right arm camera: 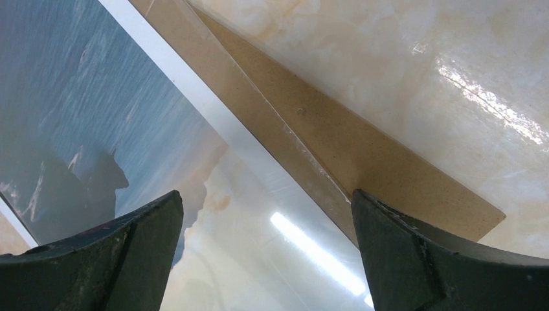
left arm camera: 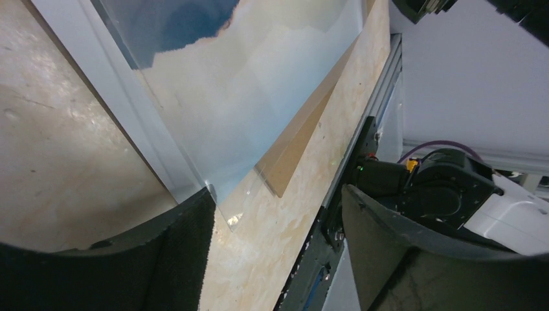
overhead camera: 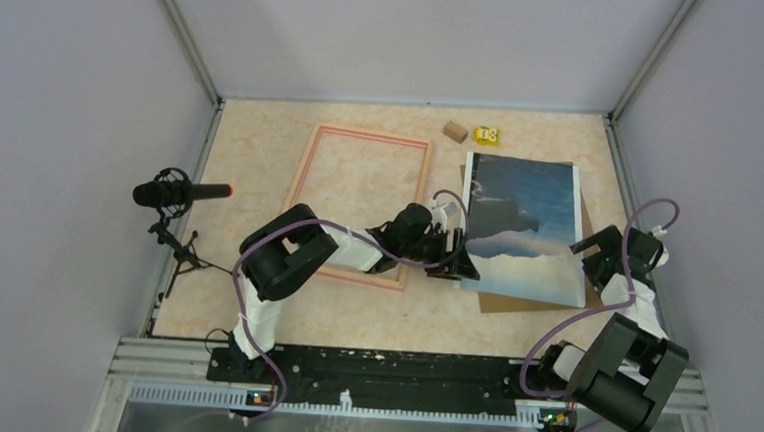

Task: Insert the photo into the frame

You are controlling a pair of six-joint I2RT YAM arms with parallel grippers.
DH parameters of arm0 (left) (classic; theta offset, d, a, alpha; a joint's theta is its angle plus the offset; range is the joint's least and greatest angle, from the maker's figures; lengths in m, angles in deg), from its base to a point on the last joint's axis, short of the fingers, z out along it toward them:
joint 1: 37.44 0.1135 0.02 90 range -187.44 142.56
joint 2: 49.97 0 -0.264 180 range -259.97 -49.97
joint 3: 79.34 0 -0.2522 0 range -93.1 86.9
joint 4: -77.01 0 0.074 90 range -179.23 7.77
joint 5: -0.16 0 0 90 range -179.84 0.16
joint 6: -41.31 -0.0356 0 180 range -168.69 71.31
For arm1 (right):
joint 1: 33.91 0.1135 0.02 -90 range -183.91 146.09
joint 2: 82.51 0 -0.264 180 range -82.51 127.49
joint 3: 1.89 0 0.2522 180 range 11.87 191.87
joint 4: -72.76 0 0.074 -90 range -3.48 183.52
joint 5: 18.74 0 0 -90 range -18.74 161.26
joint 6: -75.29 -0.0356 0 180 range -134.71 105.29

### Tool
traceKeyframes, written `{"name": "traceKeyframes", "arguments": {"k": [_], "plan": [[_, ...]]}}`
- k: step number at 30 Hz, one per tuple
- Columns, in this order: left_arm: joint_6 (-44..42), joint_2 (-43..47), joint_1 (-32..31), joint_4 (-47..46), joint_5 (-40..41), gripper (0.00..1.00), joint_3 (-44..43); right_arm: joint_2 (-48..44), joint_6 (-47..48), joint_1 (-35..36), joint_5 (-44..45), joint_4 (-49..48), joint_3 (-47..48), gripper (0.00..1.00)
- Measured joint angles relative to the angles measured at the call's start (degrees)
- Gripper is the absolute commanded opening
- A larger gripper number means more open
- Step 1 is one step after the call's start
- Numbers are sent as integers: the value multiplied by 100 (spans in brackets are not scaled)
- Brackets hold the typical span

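The photo [overhead camera: 523, 225] lies face up on the table's right half, on top of the brown backing board [overhead camera: 513, 305]. The empty pinkish wood frame [overhead camera: 300, 193] lies flat to its left. My left gripper [overhead camera: 455, 264] is open and empty, low at the photo's near left corner. In the left wrist view the photo [left arm camera: 246, 84] and the board [left arm camera: 304, 149] lie just beyond my left gripper [left arm camera: 277, 191]. My right gripper [overhead camera: 588, 251] is open and empty over the photo's right edge. The right wrist view shows my right gripper [right arm camera: 265, 194] straddling the photo [right arm camera: 97, 97] and the board [right arm camera: 388, 175].
A small brown block [overhead camera: 453, 130] and a yellow toy [overhead camera: 486, 135] sit at the table's far edge. A microphone on a stand [overhead camera: 174, 193] stands at the left edge. Grey walls enclose the table on three sides.
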Motion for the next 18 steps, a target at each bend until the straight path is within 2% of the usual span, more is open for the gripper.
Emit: {"name": "traceKeyframes", "arguments": {"k": [6, 8, 10, 13, 17, 18], "plan": [[461, -181, 136, -507, -219, 51, 63, 0, 0, 0, -59, -46, -2, 98], [542, -245, 138, -625, -262, 40, 63, 0, 4, -11, -57, -70, -4, 98], [601, -315, 142, -688, -286, 36, 61, 0, 4, -28, -57, -90, -13, 98], [621, -426, 151, -682, -282, 20, 33, -2, 7, -37, -59, -131, -35, 98], [507, -509, 142, -494, -260, 16, -177, -4, 4, -37, -184, -133, -35, 98], [487, -509, 140, -433, -260, 10, -247, -13, 4, -37, -195, -133, -35, 98]]}}
